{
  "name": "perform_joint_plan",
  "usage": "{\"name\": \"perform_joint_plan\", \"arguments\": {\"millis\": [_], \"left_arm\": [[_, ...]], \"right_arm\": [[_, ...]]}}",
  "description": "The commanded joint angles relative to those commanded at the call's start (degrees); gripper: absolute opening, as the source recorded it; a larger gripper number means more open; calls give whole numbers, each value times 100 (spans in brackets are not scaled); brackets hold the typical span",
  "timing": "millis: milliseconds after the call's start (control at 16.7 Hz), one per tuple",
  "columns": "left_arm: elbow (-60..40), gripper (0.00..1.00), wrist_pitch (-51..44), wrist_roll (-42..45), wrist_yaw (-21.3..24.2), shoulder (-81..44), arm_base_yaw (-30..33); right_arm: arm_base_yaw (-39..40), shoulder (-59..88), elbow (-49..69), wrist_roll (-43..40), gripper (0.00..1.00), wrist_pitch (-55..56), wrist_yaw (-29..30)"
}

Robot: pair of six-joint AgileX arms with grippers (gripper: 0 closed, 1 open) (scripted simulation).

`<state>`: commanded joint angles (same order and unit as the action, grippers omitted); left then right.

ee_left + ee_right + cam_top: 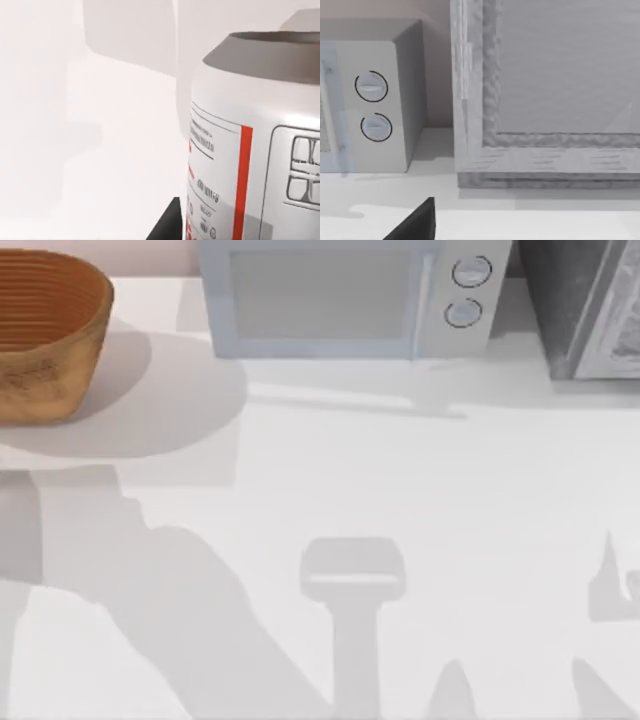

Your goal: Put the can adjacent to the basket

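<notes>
The basket [45, 335] sits at the far left of the desk [400, 490], at its back edge, partly cut off by the top view's border. It is upright, its flared rim open to the camera and its ribbed inside bare. No can stands on the desk beside it, so the goal state is not reached.

To its right along the back of the desk stands a microwave [345, 298], pale grey with two round dials, and past that, at the far right, a grey textured box [585, 305]. The right wrist view looks at these two from low down, the microwave [375, 100] next to the box [545, 90], with a dark sliver of the right arm's own hardware at the picture's edge; I cannot tell how its jaws stand. That arm looks idle, on the right side near the back.

The can [250, 150] shows in the left wrist view, very close to the camera, upright, white with a red stripe and small print, its dull top rim in sight. A dark piece sits right against its lower side. That closeness suggests the left arm carries it, but the jaws themselves are out of sight, so I cannot tell if they pinch it.

My judgement: the can appears to be picked up or nearly so, and what remains is carrying it left to the basket and setting it down just beside the wicker wall.
</notes>
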<state>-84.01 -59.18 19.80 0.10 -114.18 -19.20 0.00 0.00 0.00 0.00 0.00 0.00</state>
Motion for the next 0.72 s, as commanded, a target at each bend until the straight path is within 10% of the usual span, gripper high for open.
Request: {"name": "perform_joint_plan", "arguments": {"millis": [360, 720], "left_arm": [[-4, 0, -37, -164, -2, -16, 256], [-4, 45, -37, -164, -2, -16, 256]], "right_arm": [[0, 0, 0, 0, 100, 0, 0], [0, 0, 0, 0, 100, 0, 0]]}}
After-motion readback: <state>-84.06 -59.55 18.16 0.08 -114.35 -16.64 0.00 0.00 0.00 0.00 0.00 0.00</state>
